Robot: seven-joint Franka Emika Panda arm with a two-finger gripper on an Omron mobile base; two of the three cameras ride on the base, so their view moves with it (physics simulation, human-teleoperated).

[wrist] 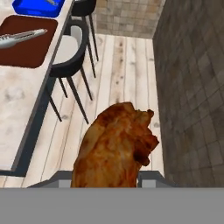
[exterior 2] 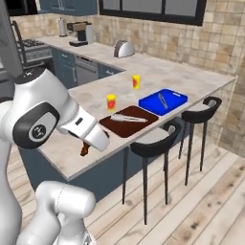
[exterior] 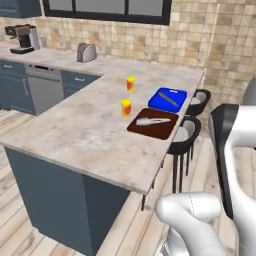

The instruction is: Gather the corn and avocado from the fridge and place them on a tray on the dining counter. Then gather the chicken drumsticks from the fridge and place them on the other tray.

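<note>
My gripper (exterior 2: 87, 143) is shut on a browned chicken drumstick (exterior 2: 84, 150), held just off the near edge of the dining counter (exterior 2: 62, 153). In the hand view the drumstick (wrist: 116, 148) shows between the gripper's fingers and hangs over wooden floor. On the counter, a brown tray (exterior: 162, 129) (exterior 2: 119, 128) (wrist: 30, 50) carries a long silver-grey utensil. Beyond it, a blue tray (exterior: 175, 94) (exterior 2: 174, 98) (wrist: 26, 8) holds a grey utensil.
Two yellow cups (exterior: 126, 108) (exterior: 130, 84) stand left of the trays. Two black bar stools (exterior: 187, 132) (exterior: 199, 100) sit along the counter's right edge. A toaster (exterior: 86, 52) and a coffee machine (exterior: 22, 39) are at the back. In the hand view a dark tiled wall (wrist: 192, 87) rises on the right.
</note>
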